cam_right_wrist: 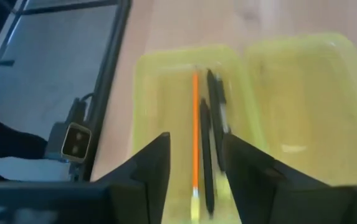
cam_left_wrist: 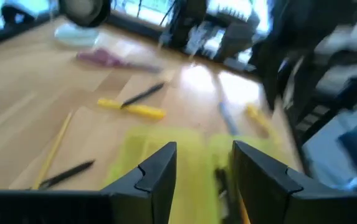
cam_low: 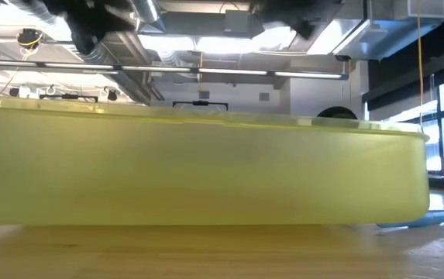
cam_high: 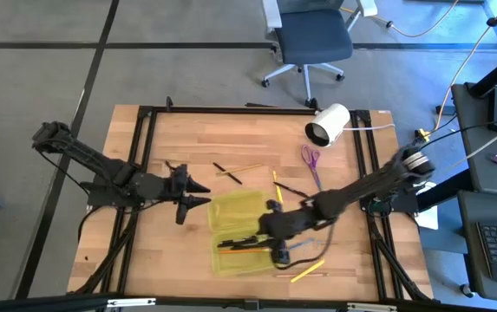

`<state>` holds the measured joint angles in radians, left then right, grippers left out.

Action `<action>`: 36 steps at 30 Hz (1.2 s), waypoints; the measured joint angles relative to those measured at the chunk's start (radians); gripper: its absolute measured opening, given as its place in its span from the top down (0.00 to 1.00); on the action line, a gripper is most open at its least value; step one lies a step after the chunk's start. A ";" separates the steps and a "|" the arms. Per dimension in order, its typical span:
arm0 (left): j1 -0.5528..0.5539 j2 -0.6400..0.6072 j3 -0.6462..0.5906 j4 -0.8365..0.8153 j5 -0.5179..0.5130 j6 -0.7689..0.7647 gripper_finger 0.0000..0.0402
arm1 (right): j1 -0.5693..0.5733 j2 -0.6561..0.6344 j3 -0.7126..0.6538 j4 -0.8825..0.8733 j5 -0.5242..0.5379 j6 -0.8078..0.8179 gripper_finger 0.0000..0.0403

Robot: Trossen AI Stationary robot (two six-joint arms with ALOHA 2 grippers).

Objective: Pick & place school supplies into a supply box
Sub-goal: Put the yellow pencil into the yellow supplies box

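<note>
Box (cam_high: 238, 232) open near table's front edge, few pens (cam_right_wrist: 210, 134) inside. Right end effector (cam_high: 276, 249) over it, spread, empty. Left end effector (cam_high: 198, 192) spread beside box. Scissors (cam_high: 310, 161), several pencils (cam_high: 250, 168) left out.

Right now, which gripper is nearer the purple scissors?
Right. The right gripper hangs over the yellow case, below the purple scissors; the left gripper sits farther off, across the table.

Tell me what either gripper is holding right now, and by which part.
Nothing: the left gripper and the right gripper both stand open and empty, the right one over the supply box.
</note>
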<state>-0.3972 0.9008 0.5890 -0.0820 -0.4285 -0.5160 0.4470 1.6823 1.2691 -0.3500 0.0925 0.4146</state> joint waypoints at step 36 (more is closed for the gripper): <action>0.415 0.330 0.211 0.147 0.136 0.063 0.47 | 0.239 -1.009 -0.824 0.144 0.396 0.230 0.63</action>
<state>0.0175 1.2306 0.7998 0.0650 -0.2928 -0.4525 0.6861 0.6734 0.4455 -0.2059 0.4885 0.6449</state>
